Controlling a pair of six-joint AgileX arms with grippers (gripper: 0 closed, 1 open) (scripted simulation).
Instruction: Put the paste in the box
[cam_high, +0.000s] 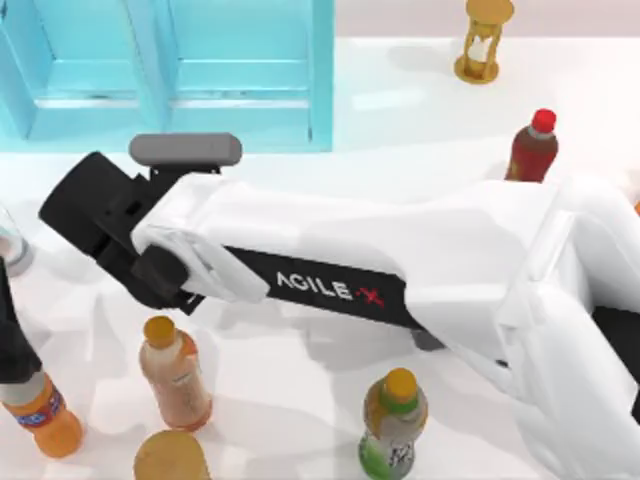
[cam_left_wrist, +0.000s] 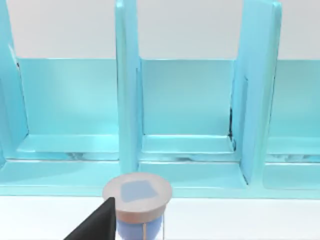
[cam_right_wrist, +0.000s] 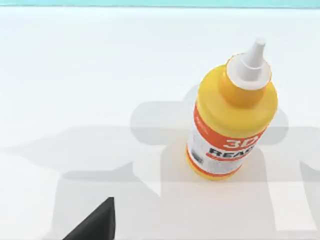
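while reaching across the desk (cam_high: 420, 110) in top view, right arm spans toward the left, right claw (cam_high: 85, 215) short of the box (cam_high: 322, 80); spread or pinched: cannot tell. left wrist view: box compartments empty, left arm parked. right wrist view: paste (cam_right_wrist: 231, 125) upright on desk, ungripped. risk: descending off-centre knocks paste over.

The top view looks down at an angle on the worktop (cam_high: 420, 110). The left wrist view faces the box (cam_left_wrist: 190, 100) from close by. The right wrist view looks steeply down at the paste (cam_right_wrist: 230, 125).
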